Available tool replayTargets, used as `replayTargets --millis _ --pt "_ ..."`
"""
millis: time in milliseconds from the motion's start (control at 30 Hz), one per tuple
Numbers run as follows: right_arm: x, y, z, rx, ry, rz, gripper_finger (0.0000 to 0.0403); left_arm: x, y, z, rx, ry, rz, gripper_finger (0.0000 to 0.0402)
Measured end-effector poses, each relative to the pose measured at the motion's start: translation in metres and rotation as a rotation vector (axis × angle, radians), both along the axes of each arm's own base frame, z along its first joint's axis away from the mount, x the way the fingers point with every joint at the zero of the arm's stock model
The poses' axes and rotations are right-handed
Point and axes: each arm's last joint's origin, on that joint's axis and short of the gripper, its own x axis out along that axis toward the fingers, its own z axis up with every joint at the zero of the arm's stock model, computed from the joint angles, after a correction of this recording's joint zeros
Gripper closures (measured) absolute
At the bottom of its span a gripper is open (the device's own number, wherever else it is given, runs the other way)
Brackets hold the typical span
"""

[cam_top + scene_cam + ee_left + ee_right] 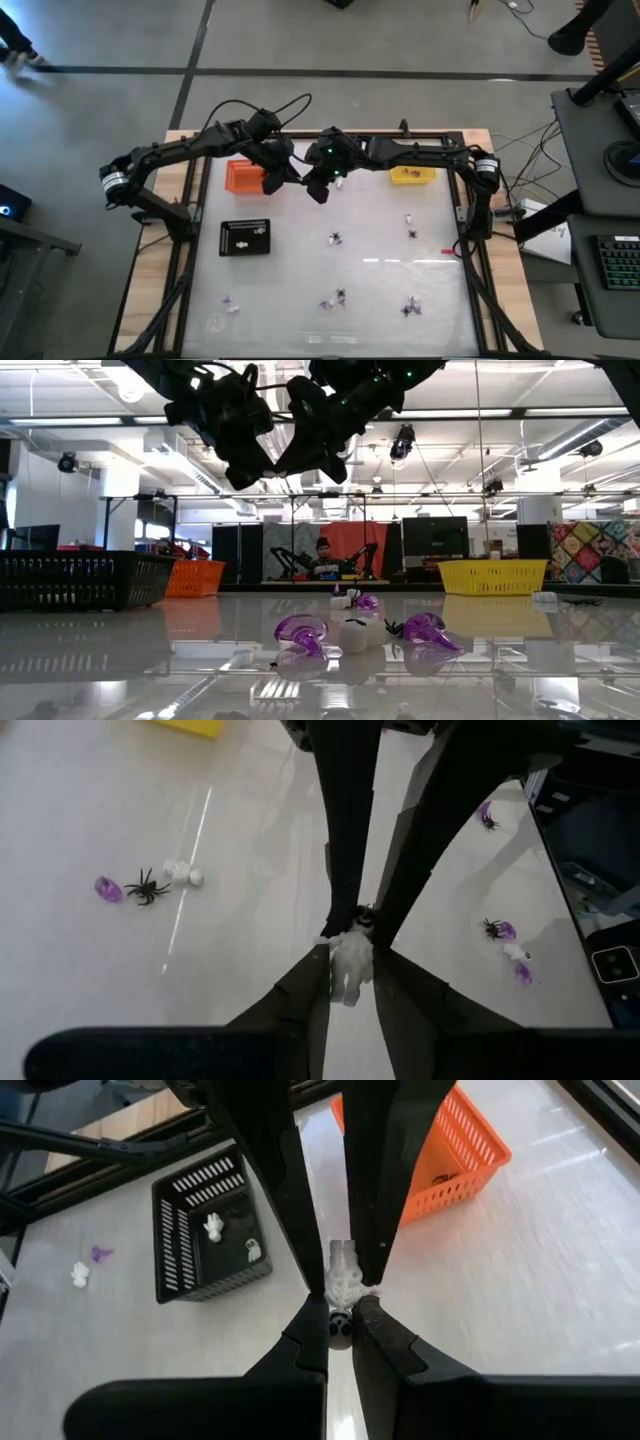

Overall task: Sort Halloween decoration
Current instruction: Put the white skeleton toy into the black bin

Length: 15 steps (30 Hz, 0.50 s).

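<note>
Both grippers meet in the air over the table's far middle, between the orange tray [243, 177] and the yellow tray [412, 175]. My left gripper [352, 982] and my right gripper [338, 1330] point at each other, the left still part open and the right shut on one small white trinket [350, 965], which also shows as a white trinket [345, 1275] in the right wrist view. A black bit [366, 915] sits at its right-gripper end. Other trinkets lie loose on the table: a black one [335, 238], a white one [410, 218] and purple ones [410, 307]. My left gripper has its two fingers still part open around the white trinket's one end [348, 982], and the piece is lifted clear of the table. My right gripper pinches the opposite end [340, 1320], the one with the black bit, between its two fingers, coming from the opposite side, fingertips almost meeting the left gripper's.
A black tray [245, 238] at the left middle holds two white pieces [213, 1227]. In the low view purple and white trinkets [300, 632] lie near the table's near edge. A black frame [465, 215] edges the table. A person [322, 558] stands in the room behind.
</note>
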Motion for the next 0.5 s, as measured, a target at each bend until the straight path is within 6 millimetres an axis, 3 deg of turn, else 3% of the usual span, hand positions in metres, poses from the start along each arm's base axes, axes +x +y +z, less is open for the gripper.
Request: replayTargets --millis 133,367,500 --pt "0.0002 0.0 0.0003 -0.002 -0.004 0.001 0.039 -0.0008 -0.0007 -0.0007 0.019 -0.002 -0.032 0.0338" --pt "-0.0002 -0.0019 0.0004 -0.003 -0.005 -0.001 0.039 -0.0009 -0.0009 -0.0007 0.043 -0.01 -0.057 0.0392" --pt "-0.0007 -0.002 0.001 -0.004 -0.005 -0.003 0.039 -0.0008 0.0008 0.0 0.052 -0.021 -0.054 0.0395"
